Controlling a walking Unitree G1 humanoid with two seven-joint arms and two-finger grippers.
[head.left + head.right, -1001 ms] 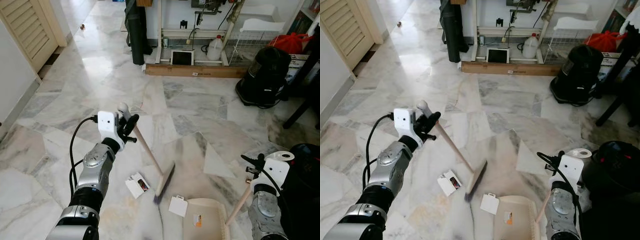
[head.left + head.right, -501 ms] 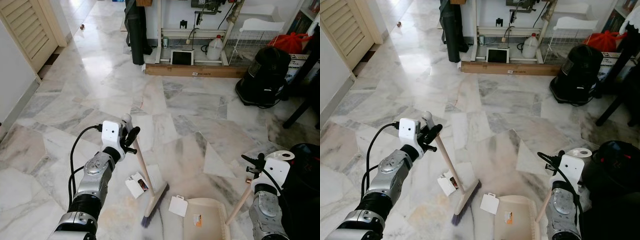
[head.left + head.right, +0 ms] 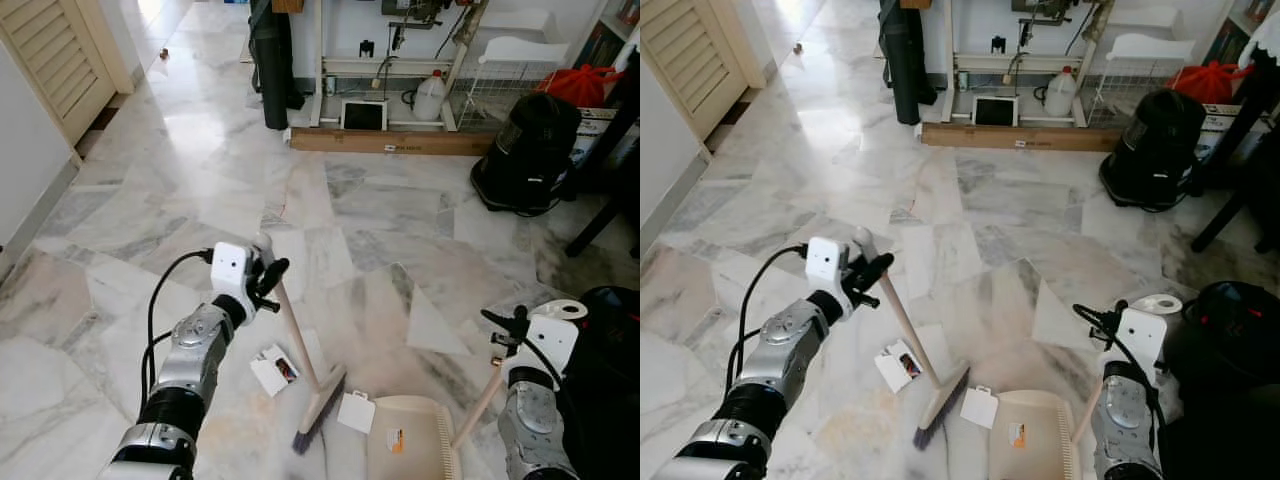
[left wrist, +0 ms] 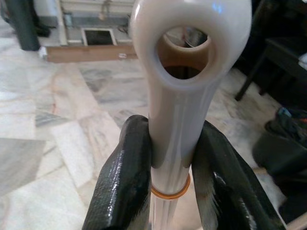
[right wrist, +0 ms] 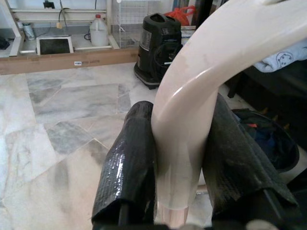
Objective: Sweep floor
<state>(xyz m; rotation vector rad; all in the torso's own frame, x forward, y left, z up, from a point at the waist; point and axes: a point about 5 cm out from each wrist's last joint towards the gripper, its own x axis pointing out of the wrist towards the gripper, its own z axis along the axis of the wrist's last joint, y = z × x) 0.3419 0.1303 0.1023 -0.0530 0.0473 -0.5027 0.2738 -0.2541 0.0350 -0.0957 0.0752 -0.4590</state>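
Marble floor (image 3: 400, 210), clutter along the far wall: vacuum (image 3: 527, 152), jug (image 3: 430, 98), wire rack.

Left tool (image 4: 168, 165) is clamped on the broom (image 3: 298, 345) just under its hanging loop. I hold it that high so the stick slopes down and away from the tool and the head (image 3: 320, 410) lies flat on the floor, below and to the right of the tool.

Right tool (image 5: 177, 158) is clamped on the curved top of the dustpan (image 3: 405, 440) handle. Gripping it there keeps the pan mouth on the floor, low and left of that tool, open toward the broom.

Debris: white card (image 3: 356, 411) sits between broom head and pan lip, just beside both. Second packet (image 3: 274, 369) lies on the far side of the stick, so the head is on the wrong side of it for a push to the pan.

My read: mid-sweep, nothing in the pan except what may be a small orange scrap (image 3: 396, 441). Card looks like one short push; the packet needs the head reset behind it.
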